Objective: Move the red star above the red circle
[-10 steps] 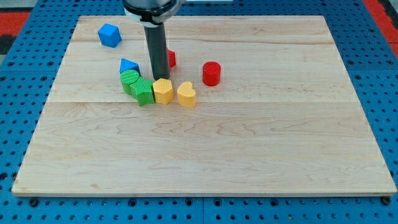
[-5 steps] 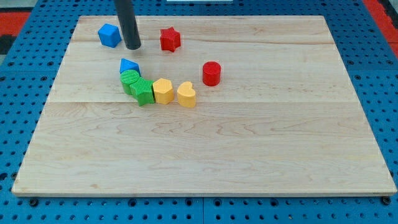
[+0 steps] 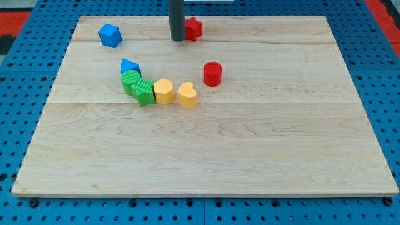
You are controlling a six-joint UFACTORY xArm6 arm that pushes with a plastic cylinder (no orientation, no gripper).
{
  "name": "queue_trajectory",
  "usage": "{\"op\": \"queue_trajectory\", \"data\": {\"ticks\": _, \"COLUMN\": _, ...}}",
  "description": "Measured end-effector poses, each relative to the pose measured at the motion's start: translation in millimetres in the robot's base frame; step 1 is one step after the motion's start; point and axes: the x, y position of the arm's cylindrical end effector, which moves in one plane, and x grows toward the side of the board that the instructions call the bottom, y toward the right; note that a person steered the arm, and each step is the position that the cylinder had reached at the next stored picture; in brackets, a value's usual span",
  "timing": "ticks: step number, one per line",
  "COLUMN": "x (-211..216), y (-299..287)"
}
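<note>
The red star (image 3: 192, 29) lies near the board's top edge, up and a little left of the red circle (image 3: 212, 74). My tip (image 3: 177, 39) stands right against the star's left side, touching or nearly touching it. The rod hides the star's left edge. The red circle sits upright in the upper middle of the board, well below the star.
A blue cube (image 3: 110, 35) sits at the top left. A blue triangle (image 3: 129, 65), two green blocks (image 3: 137, 86), a yellow hexagon (image 3: 164, 91) and a yellow heart (image 3: 187, 95) form a cluster left of the red circle. The wooden board (image 3: 250, 156) ends close above the star.
The red star has moved up and to the right, from beside the blue triangle to near the top edge. My tip swung left, then came back against the star's left side.
</note>
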Motion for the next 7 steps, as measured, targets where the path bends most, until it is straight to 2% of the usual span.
{"op": "queue_trajectory", "data": {"ticks": 1, "x": -20.6, "y": -40.3}}
{"op": "queue_trajectory", "data": {"ticks": 2, "x": -49.4, "y": 6.9}}
{"op": "queue_trajectory", "data": {"ticks": 3, "x": -18.5, "y": 42.7}}
{"op": "queue_trajectory", "data": {"ticks": 4, "x": -20.3, "y": -9.7}}
{"op": "queue_trajectory", "data": {"ticks": 5, "x": 25.8, "y": -4.7}}
{"op": "queue_trajectory", "data": {"ticks": 6, "x": 46.9, "y": 24.7}}
{"op": "queue_trajectory", "data": {"ticks": 7, "x": 26.1, "y": 56.7}}
